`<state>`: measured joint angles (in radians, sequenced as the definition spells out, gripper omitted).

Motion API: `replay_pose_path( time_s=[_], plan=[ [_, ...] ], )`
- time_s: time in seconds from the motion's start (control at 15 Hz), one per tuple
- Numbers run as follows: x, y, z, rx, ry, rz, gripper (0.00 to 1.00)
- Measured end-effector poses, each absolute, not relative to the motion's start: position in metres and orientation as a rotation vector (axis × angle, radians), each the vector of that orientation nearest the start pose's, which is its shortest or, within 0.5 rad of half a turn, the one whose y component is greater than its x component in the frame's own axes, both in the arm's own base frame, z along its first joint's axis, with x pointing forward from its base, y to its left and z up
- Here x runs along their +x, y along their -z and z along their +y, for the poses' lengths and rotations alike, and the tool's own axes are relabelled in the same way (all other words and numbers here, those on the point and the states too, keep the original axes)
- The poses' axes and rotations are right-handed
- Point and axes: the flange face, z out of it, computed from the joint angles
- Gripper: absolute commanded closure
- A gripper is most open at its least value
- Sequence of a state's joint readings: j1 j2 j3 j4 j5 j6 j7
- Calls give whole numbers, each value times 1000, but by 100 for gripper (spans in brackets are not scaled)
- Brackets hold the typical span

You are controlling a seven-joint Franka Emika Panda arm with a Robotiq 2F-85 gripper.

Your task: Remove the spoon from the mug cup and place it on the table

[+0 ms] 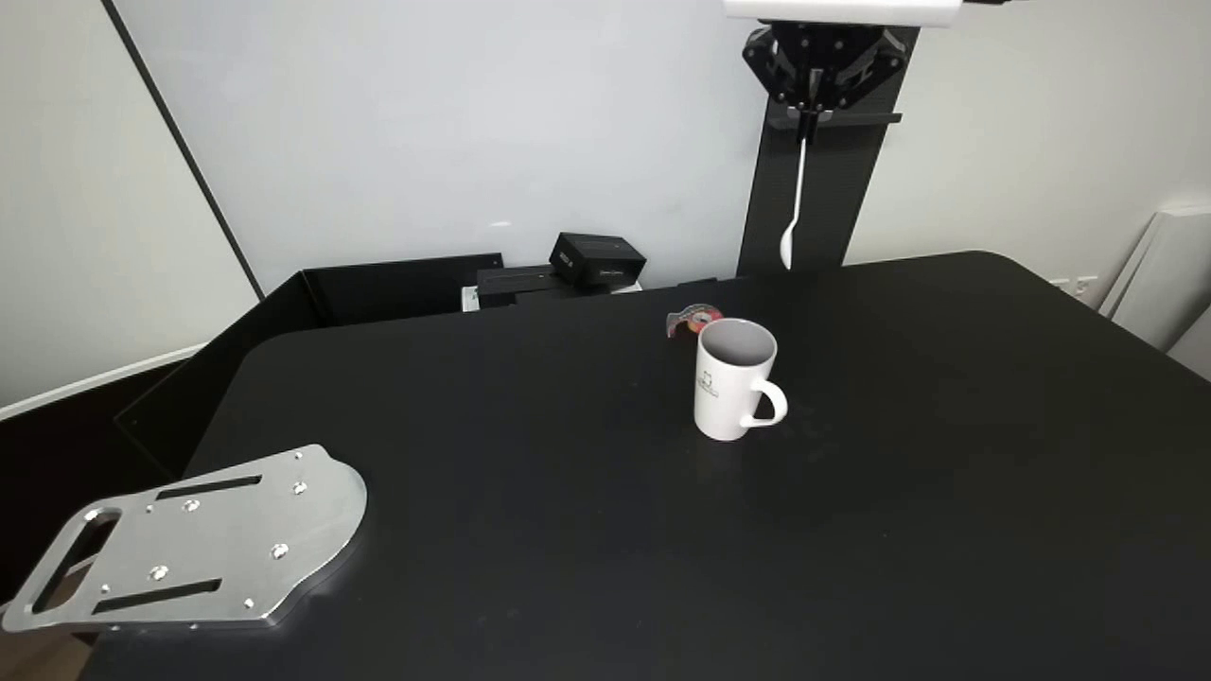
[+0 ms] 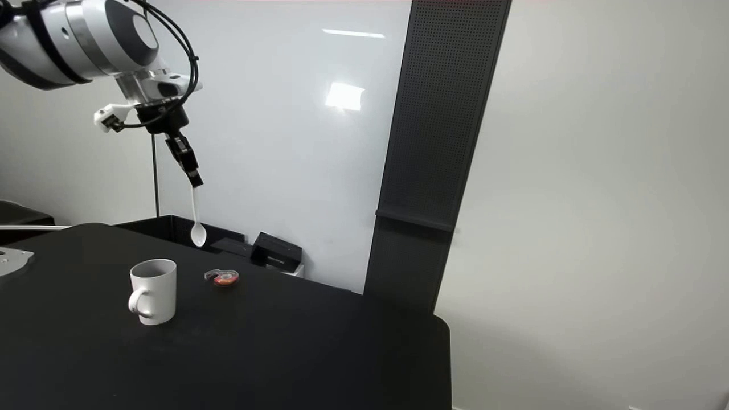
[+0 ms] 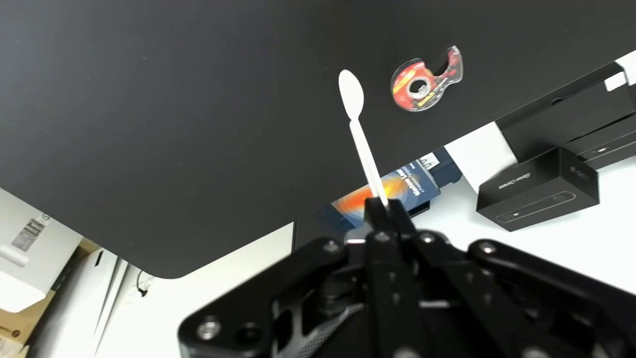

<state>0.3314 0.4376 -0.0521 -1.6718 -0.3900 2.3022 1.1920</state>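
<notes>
Above the worktop (image 1: 473, 530), the end effector (image 1: 807, 138) pinches the spoon (image 3: 363, 146), bowl down, hiding the handle's end; the mug cup (image 1: 724, 397) stands upright; the metal plate (image 2: 13, 259) is cropped in an exterior view.

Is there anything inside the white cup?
Inside the mug, I see only its grey inner wall; the near side hides the bottom, so I can't tell if anything's there. The spoon isn't inside: it hangs from the gripper.
</notes>
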Motion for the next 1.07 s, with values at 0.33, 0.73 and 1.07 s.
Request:
replay_pose_path(
  time_s=[0.33,0.73,1.07],
  plan=[
    [663,-325,115,-3069,475,1222,99],
    [654,-236,47,-3133,180,1397,99],
    [637,-162,16,-3204,-156,1538,99]
  ],
)
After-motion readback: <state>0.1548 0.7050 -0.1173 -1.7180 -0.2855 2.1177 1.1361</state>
